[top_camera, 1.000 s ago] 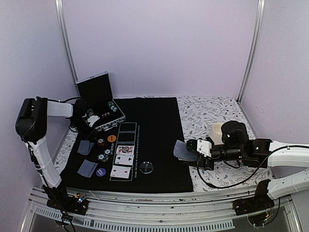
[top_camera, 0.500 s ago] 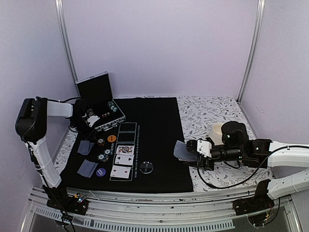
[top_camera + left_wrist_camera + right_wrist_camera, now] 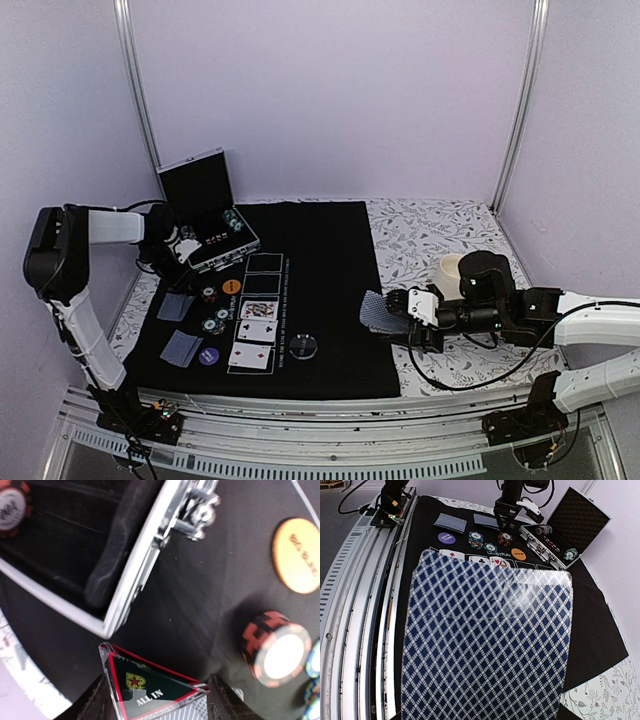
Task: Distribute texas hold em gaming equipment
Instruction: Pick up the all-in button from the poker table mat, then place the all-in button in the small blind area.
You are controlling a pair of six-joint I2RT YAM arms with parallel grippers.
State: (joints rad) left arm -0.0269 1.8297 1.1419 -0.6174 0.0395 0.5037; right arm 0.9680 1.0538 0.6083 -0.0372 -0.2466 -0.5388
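Top external view, and the deal looks roughly half done. Three face-up cards (image 3: 256,332) fill the printed row on the black mat (image 3: 330,250), with two outlined slots (image 3: 264,273) bare above them. Two face-down lots (image 3: 181,347) lie at the left; single card or pair, impossible to tell. Three chip stacks (image 3: 491,547) are out, plus one orange disc (image 3: 231,286), one purple disc (image 3: 208,355) and one clear disc (image 3: 305,347).

The left gripper (image 3: 157,702) pinches the red triangle marker (image 3: 150,687) beside the open case (image 3: 205,215). The right gripper (image 3: 395,311) clamps a deck of lattice-backed cards (image 3: 372,312) over the mat's right side. Likely left to do: two slots, the marker, and the chips in the case.
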